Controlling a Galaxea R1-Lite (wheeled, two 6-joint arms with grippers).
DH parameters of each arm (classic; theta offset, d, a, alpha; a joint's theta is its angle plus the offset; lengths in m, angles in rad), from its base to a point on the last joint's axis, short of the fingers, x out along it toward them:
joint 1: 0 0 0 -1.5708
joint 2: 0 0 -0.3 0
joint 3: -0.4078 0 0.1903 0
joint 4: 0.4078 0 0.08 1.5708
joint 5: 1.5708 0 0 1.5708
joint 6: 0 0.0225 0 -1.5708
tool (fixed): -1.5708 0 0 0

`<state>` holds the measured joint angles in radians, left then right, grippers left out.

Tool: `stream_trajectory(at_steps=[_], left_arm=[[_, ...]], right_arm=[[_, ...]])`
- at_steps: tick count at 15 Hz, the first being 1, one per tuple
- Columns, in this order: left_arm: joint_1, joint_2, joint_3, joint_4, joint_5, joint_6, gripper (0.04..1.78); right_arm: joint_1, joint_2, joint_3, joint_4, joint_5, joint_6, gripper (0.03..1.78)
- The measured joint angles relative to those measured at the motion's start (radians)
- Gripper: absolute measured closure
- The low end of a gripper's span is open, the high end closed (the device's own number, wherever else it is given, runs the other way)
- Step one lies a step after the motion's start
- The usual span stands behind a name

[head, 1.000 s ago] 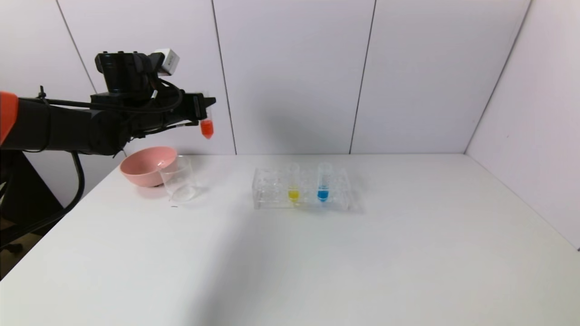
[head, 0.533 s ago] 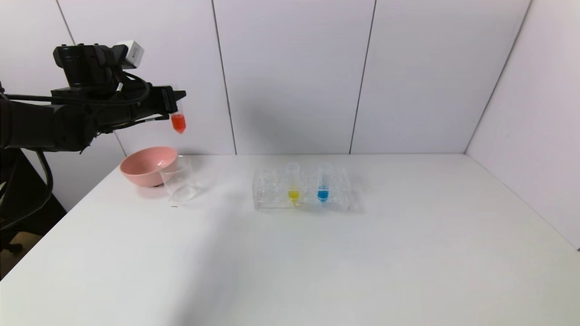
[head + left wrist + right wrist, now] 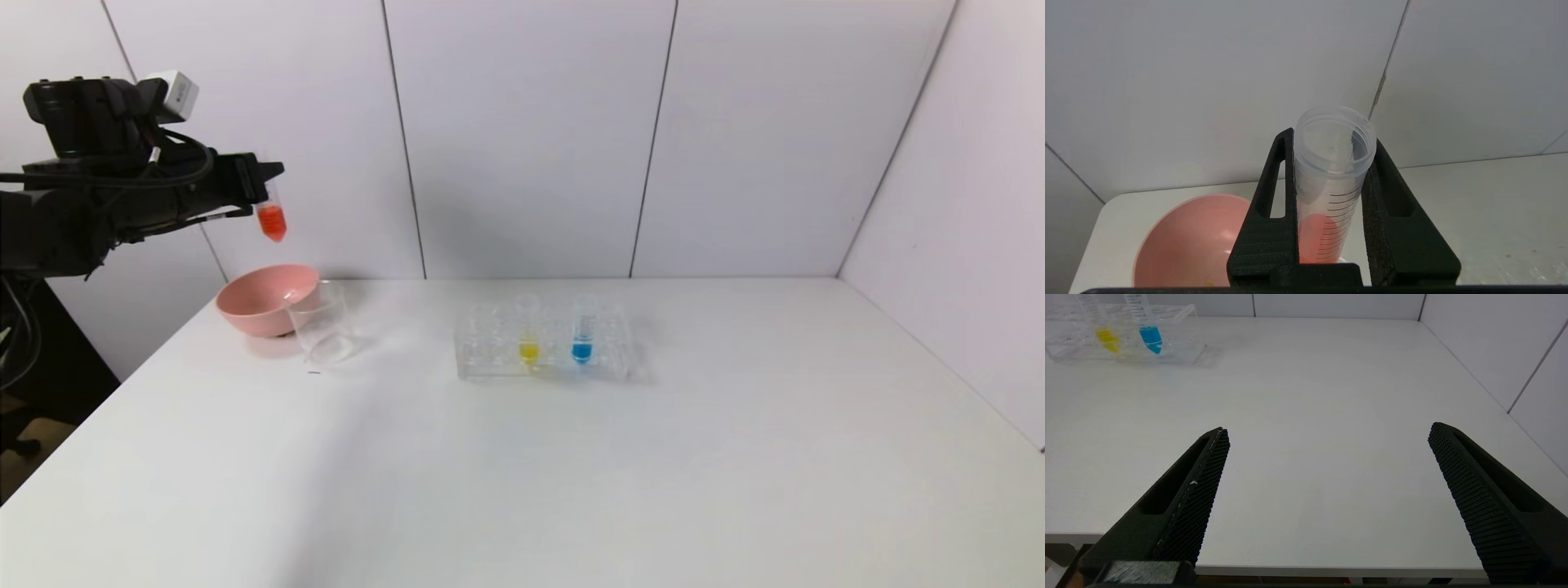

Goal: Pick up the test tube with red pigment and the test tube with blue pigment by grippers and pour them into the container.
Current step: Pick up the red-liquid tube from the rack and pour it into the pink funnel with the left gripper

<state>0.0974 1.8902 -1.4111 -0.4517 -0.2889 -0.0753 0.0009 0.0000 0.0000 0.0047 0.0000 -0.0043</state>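
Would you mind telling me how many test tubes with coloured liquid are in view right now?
3. The test tube with red pigment is held upright in the left gripper above the pink bowl. The yellow tube and the test tube with blue pigment stand side by side in the clear rack.

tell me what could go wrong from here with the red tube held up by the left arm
The left gripper holds the red tube above the pink bowl, not the beaker; tipping here might pour into the bowl. The tube is uncapped, so a quick swing could spill pigment on the table.
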Motion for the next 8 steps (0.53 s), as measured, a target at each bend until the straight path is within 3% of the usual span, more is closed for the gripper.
stream_trajectory(at_steps=[8], left_arm=[[0.039,-0.003,0.019,0.000,-0.001,-0.001,1.36]], right_arm=[[0.000,0.000,0.000,0.000,0.000,0.000,0.04]])
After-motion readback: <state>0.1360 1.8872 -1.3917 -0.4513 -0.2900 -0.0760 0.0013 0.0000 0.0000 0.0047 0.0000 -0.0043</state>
